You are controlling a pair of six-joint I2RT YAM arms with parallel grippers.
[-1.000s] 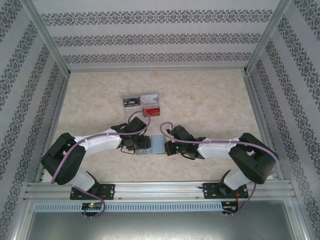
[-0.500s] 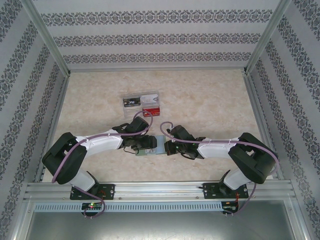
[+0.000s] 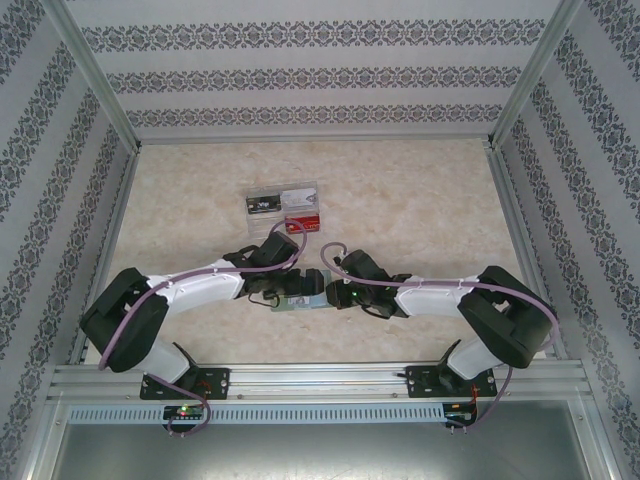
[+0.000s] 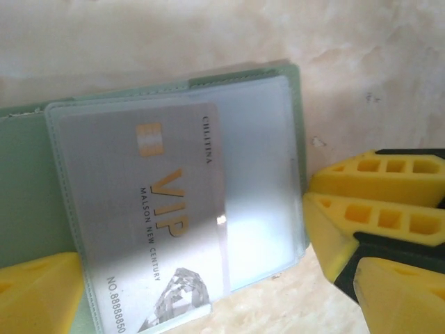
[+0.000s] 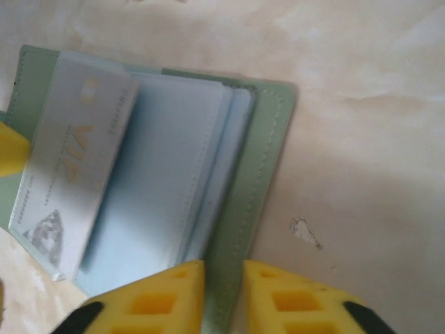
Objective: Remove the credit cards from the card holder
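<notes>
The card holder (image 4: 278, 76) lies open on the table between both grippers, green outside with pale blue sleeves (image 5: 167, 174); from above it shows as a small patch (image 3: 312, 297). A silver VIP credit card (image 4: 160, 209) sticks partway out of its top clear sleeve, also seen as the silver card (image 5: 73, 167). My left gripper (image 4: 208, 296) stands wide open astride the card, its fingers clear of the card's edges. My right gripper (image 5: 222, 296) has its jaws slightly apart, with the holder's green edge (image 5: 261, 174) lying between the fingertips (image 4: 361, 223).
A clear plastic box (image 3: 283, 208) holding cards, one of them red (image 3: 303, 222), sits on the marble tabletop behind the grippers. Aluminium frame rails (image 3: 320, 375) and patterned walls close the table in on all sides.
My left jaws have spread wide and the left arm has shifted right over the holder. My right jaws have parted a little from fully shut.
</notes>
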